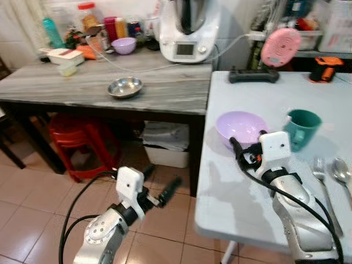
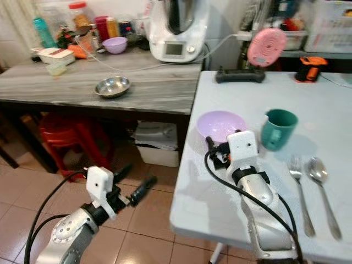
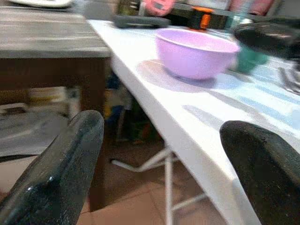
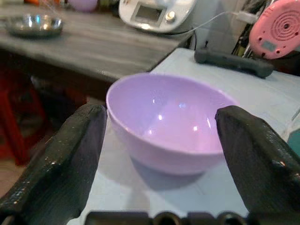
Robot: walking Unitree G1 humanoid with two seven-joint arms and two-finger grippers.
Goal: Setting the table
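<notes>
A lilac bowl (image 1: pixel 242 127) stands near the left edge of the white table (image 1: pixel 231 192). Right of it is a green mug (image 1: pixel 301 127), and further right lie a fork (image 1: pixel 324 181) and a spoon (image 1: pixel 342 171). My right gripper (image 1: pixel 248 144) is over the table just in front of the bowl. It is open, its fingers (image 4: pixel 70 159) spread less wide than the bowl (image 4: pixel 168 117) and not touching it. My left gripper (image 1: pixel 162 179) hangs open over the tiled floor beside the table, holding nothing. The left wrist view looks at the bowl (image 3: pixel 194 51) from beside the table's edge.
A grey wooden side table (image 1: pixel 165 93) on the left carries a steel bowl (image 1: pixel 125 87), a second lilac bowl (image 1: pixel 124 45), jars and a white kitchen machine (image 1: pixel 190 27). Under it are a red stool (image 1: pixel 77 137) and a white bin (image 1: pixel 165 146). A black controller (image 1: pixel 254 75) lies at the white table's back.
</notes>
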